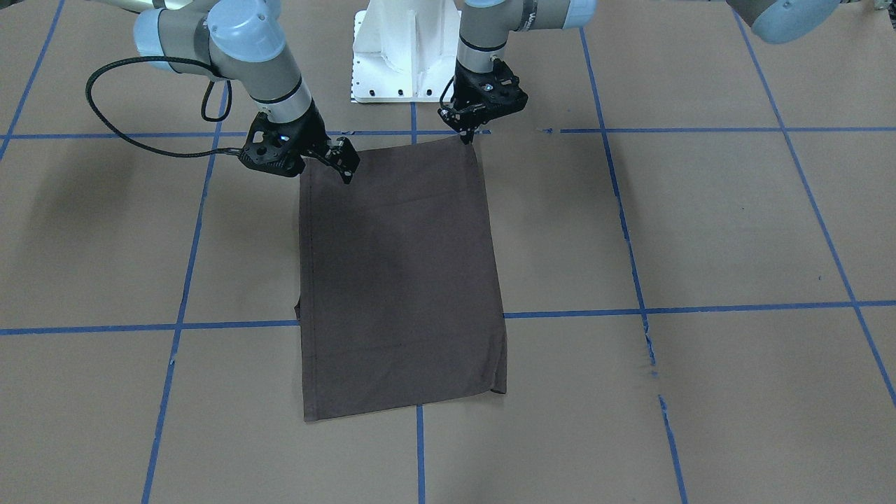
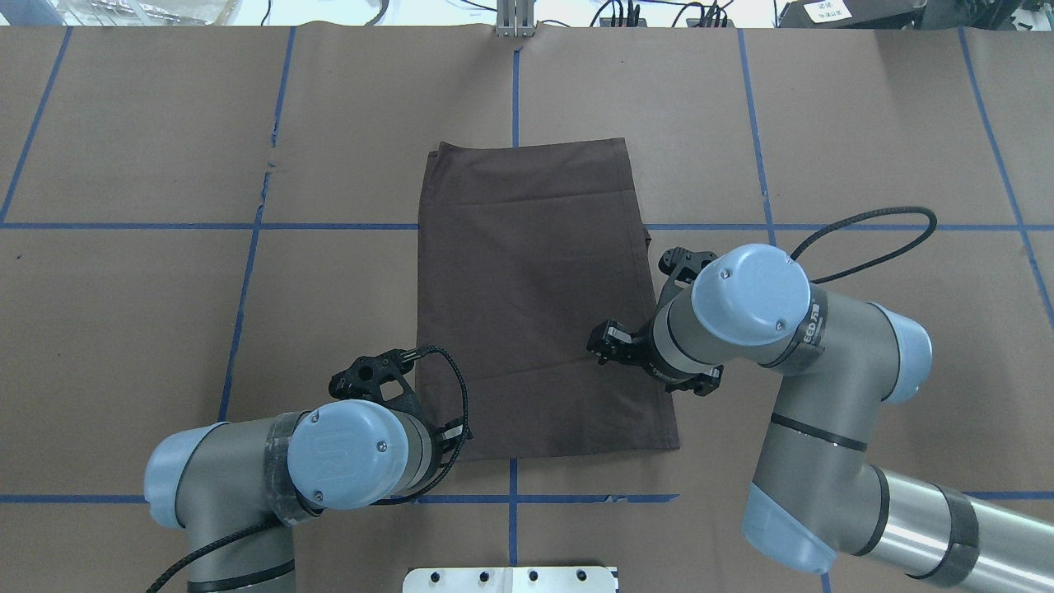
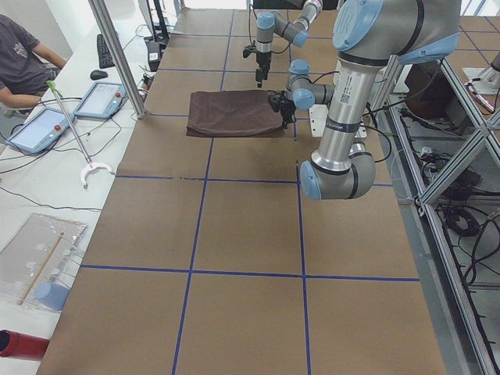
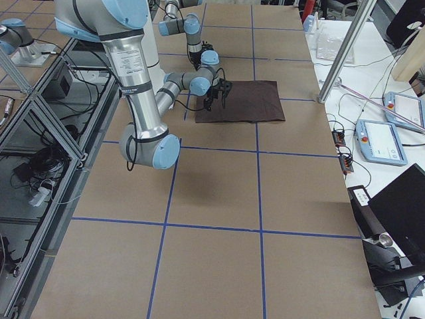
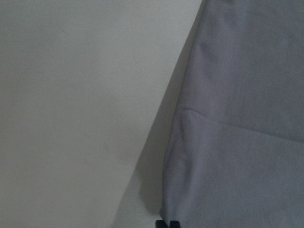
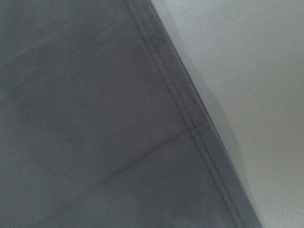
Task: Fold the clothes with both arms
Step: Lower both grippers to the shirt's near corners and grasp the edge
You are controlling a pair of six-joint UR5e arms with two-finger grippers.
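The dark grey-brown T-shirt (image 1: 399,280) lies flat on the table, folded into a long rectangle (image 2: 535,288); collar and lettering are hidden. My left gripper (image 1: 467,136) points straight down at the shirt's near corner on my left. In the left wrist view its tips (image 5: 167,223) are together on that corner of the cloth (image 5: 237,142). My right gripper (image 1: 343,164) is tilted over the shirt's near corner on my right, jaws apart and empty; it also shows in the overhead view (image 2: 605,342). The right wrist view shows the shirt's stitched hem (image 6: 190,128) and bare table beside it.
The table is covered in brown paper with a grid of blue tape lines (image 1: 420,448). The white pedestal (image 1: 399,56) stands just behind the shirt's near edge. A seated person (image 3: 23,55) and tablets (image 3: 101,98) are beyond the far side.
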